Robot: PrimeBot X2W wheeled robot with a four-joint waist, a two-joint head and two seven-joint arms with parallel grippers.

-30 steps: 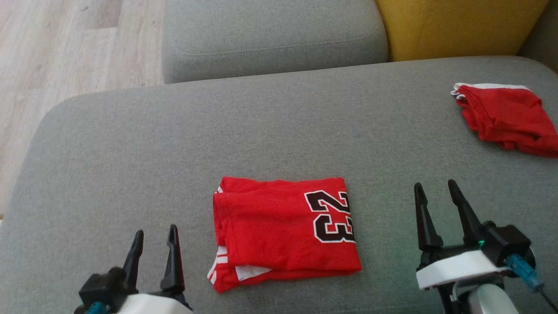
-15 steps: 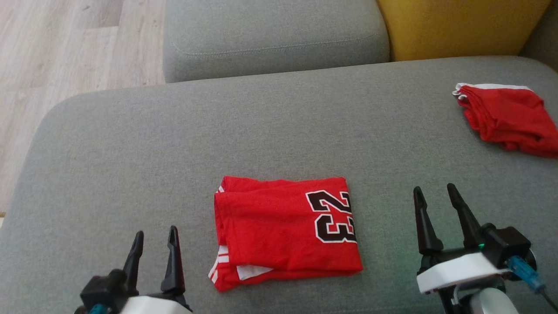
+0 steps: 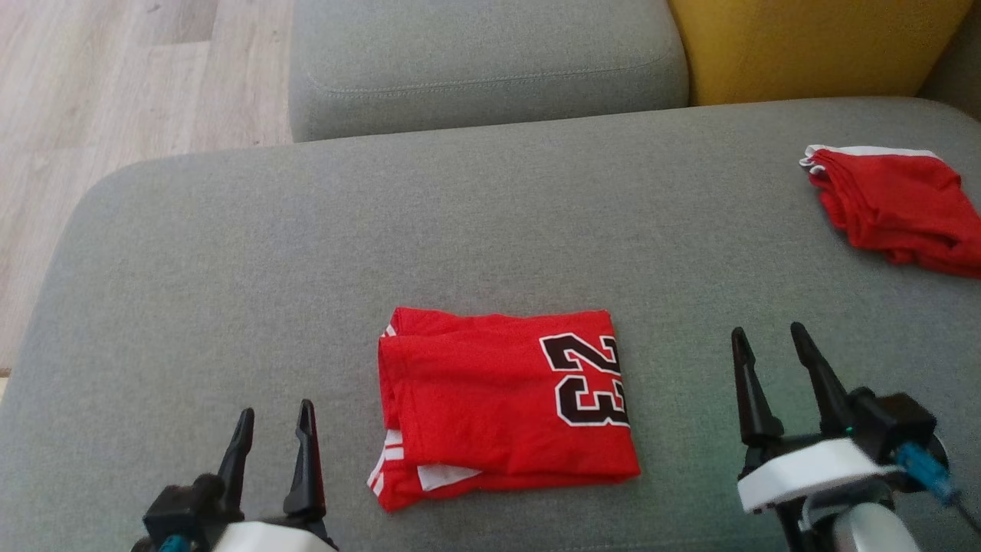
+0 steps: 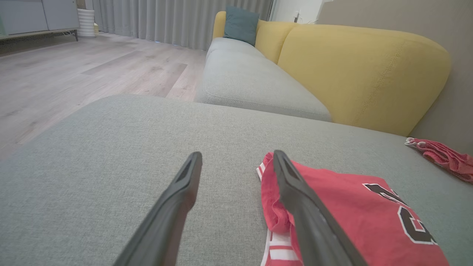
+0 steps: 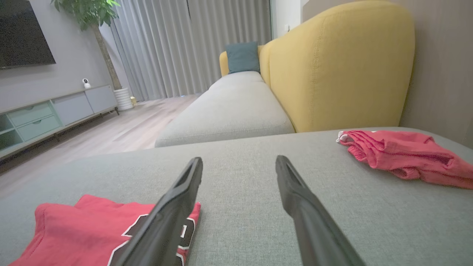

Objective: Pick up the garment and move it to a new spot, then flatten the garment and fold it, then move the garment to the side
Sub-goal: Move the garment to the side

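- The left end effector (image 3: 276,409) sits at the lower left of the head view. Its two dark fingers are spread apart with nothing between them.
- The right end effector (image 3: 767,331) sits at the lower right. Its fingers are likewise spread and empty, and it reaches farther up the view than the left unit.
- Both units are over the wide grey fabric sofa cushion (image 3: 230,253). Contact with the cushion cannot be determined.
- The red fabric jersey (image 3: 490,399) is folded into a rough rectangle. It lies flat on the cushion between the two end effectors, toward the near edge.
- Black numerals "23" with white outline are on the right-hand part of the jersey. White trim stripes show at its near left corner.
- In the head view, bare cushion separates each end effector from the jersey. The left unit stands nearer to the jersey than the right unit.
- A crumpled red garment with white trim (image 3: 897,207) lies at the far right of the same cushion, well apart from the jersey.
- Beyond the cushion are a second grey seat cushion (image 3: 483,69), a yellow upholstered backrest (image 3: 805,46) and a pale wood floor (image 3: 115,92).
- Farthest back, the right wrist view shows a teal throw pillow (image 5: 242,57) and grey curtains (image 5: 177,48).
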